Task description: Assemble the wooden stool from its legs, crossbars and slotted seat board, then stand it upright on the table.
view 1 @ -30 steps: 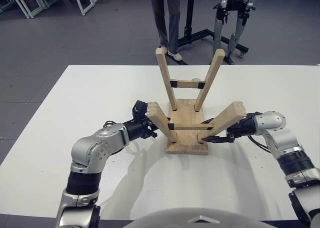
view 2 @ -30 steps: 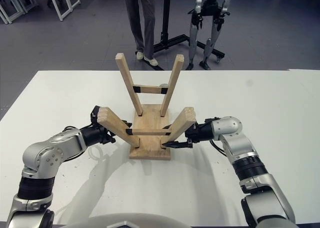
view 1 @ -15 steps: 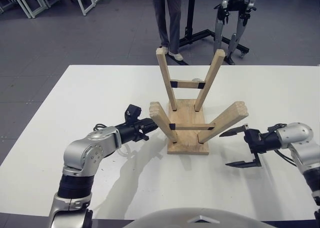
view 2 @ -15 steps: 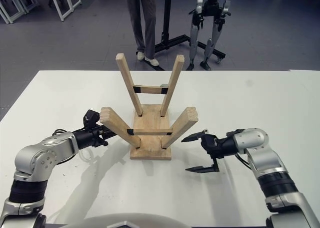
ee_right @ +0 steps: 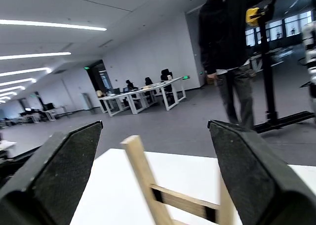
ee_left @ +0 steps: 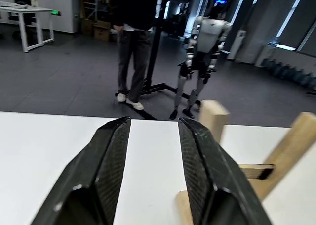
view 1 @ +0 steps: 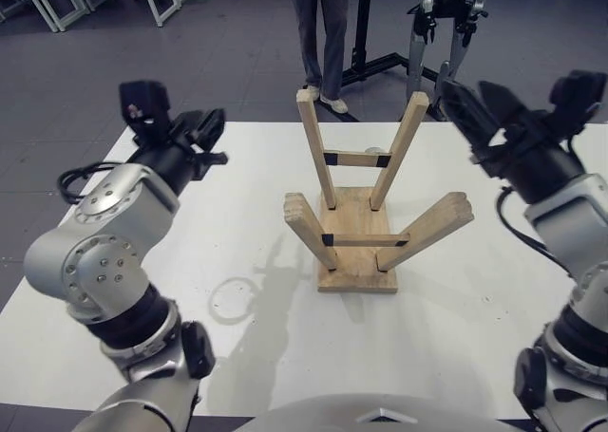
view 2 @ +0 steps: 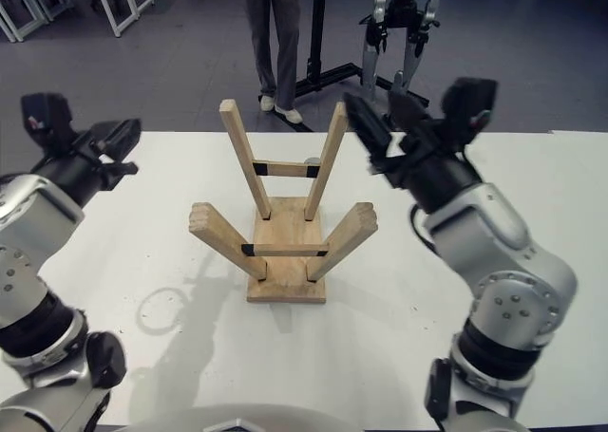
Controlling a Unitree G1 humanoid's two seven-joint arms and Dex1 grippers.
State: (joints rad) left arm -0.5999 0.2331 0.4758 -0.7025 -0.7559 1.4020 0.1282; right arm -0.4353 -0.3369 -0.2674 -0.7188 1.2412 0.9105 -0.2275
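The two head cameras look forward and down from above the near edge of the table, taking in its whole depth and the floor past the far edge. Both share the stool at the table's middle. The left wrist camera sits behind the left gripper, low over the table, facing its far edge. The right wrist camera looks out level between the fingers of the right gripper. Both wrist views share the stool's legs and a crossbar at close range.

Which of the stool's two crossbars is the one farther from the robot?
The crossbar joining the far legs, at the seat board's far edge. The other crossbar links the near legs, by the near edge.
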